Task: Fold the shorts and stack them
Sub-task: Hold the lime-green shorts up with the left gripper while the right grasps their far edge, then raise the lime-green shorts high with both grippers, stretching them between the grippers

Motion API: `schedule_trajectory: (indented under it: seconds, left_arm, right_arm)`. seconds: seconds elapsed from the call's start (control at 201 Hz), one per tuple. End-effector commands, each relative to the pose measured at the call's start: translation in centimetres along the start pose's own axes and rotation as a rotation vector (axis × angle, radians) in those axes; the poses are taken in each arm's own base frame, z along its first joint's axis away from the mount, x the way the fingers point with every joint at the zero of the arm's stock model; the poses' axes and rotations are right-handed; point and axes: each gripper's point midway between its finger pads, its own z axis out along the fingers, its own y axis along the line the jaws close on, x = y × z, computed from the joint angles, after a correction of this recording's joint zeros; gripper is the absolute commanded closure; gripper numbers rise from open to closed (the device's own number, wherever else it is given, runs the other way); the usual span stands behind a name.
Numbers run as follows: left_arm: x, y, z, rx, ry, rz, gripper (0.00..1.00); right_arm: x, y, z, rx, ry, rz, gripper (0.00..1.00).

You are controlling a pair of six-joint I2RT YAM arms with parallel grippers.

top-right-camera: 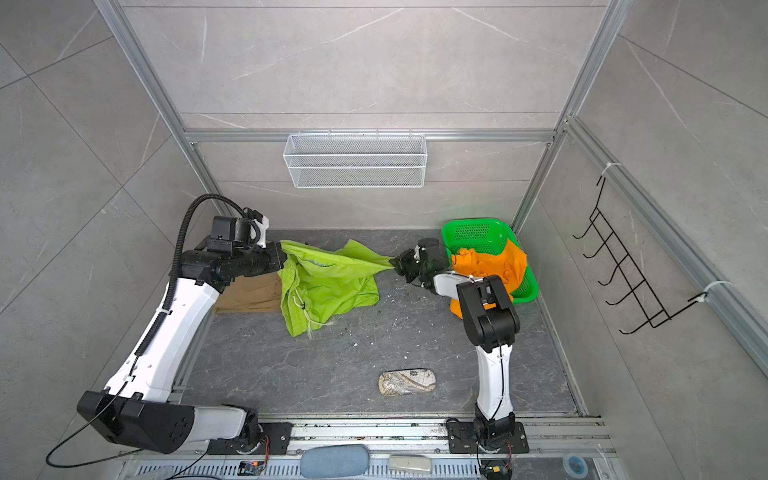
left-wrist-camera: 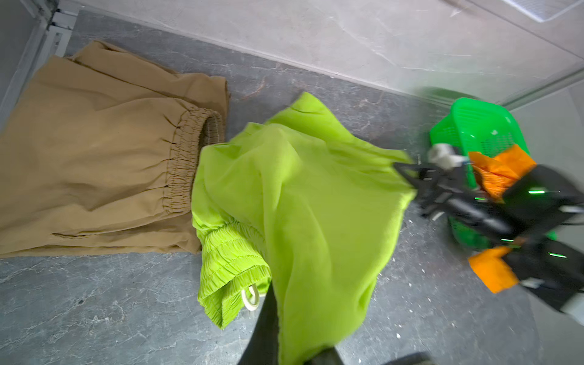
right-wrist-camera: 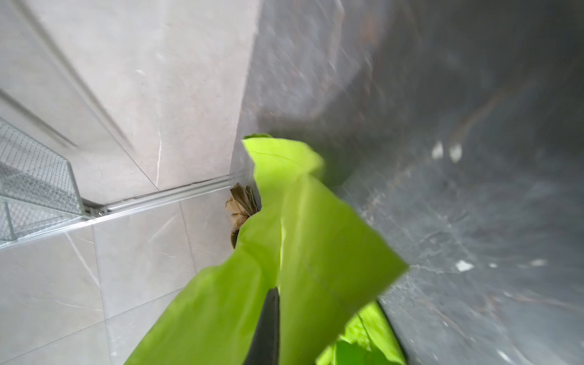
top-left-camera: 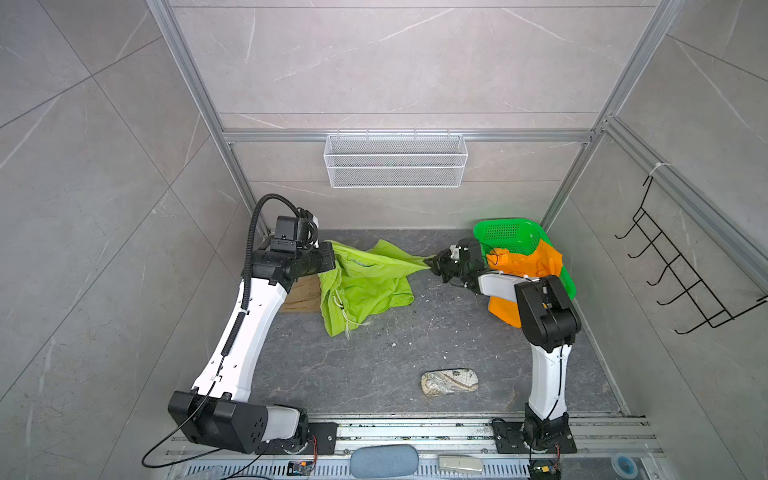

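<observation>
Progress: roughly 1 of 3 done, by my read. Tan shorts [left-wrist-camera: 94,158] lie flat and look folded at the far-left of the table, partly under the L arm. Lime shorts [top-left-camera: 365,286] are the pair in hand. L gripper [top-left-camera: 331,250] is clamped on one end and R gripper [top-left-camera: 430,262] is pinched shut on the opposite corner. That pulls the top edge taut between them, w/ the rest sagging to the table, drawstring hanging low, one side lapping the tan edge. Not folded yet; you're at the spread-out stage. Orange shorts [top-left-camera: 523,259] sit bunched half in the basket [top-left-camera: 505,232], part spilling over the rim onto the table behind the R arm. They look untouched. Left for you: lay lime flat, fold, set it on tan, then pull orange out, fold, stack. Pouch [top-left-camera: 449,382] near the front is well clear of the work.
</observation>
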Motion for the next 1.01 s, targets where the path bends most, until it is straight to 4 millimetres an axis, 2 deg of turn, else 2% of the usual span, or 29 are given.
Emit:
schedule_trajectory:
  seconds: [0.0, 0.12, 0.214, 0.329, 0.448, 0.583, 0.762, 0.852, 0.912, 1.006]
  left_arm:
    - [-3.2, -0.5, -1.1, -0.001, -0.094, 0.034, 1.00]
    - [-5.7, 0.8, -2.2, -0.162, -0.126, 0.171, 1.00]
    - [-8.3, 1.4, -3.9, -0.252, -0.174, 0.243, 1.00]
    - [-11.6, -0.1, -6.9, -0.235, -0.280, 0.273, 1.00]
    - [-13.5, -3.1, -10.0, -0.101, -0.366, 0.239, 1.00]
    - [-14.0, -7.3, -15.0, 0.084, -0.474, 0.205, 1.00]
    - [-13.3, -12.0, -23.1, 0.317, -0.610, 0.198, 1.00]
    - [-13.1, -13.2, -27.3, 0.423, -0.677, 0.170, 1.00]
    - [-12.9, -13.8, -29.2, 0.487, -0.700, 0.156, 1.00]
    - [-12.9, -14.5, -30.5, 0.542, -0.712, 0.135, 1.00]
  right_arm:
    - [-1.4, 4.8, -4.7, 0.052, -0.049, -0.229, 1.00]
    - [-3.2, 7.4, -7.4, 0.058, -0.100, -0.278, 1.00]
    - [-4.5, 9.4, -9.3, 0.040, -0.122, -0.295, 1.00]
    - [-6.1, 13.1, -12.9, 0.021, -0.190, -0.352, 1.00]
    - [-7.0, 18.4, -18.2, -0.033, -0.272, -0.428, 1.00]
    - [-5.8, 24.0, -24.6, -0.114, -0.350, -0.541, 1.00]
    - [-2.0, 29.9, -33.1, -0.233, -0.446, -0.719, 1.00]
    - [-1.2, 31.4, -37.0, -0.285, -0.507, -0.751, 1.00]
    - [-1.2, 32.4, -39.8, -0.328, -0.556, -0.752, 1.00]
    - [-1.9, 33.7, -43.3, -0.370, -0.624, -0.744, 1.00]
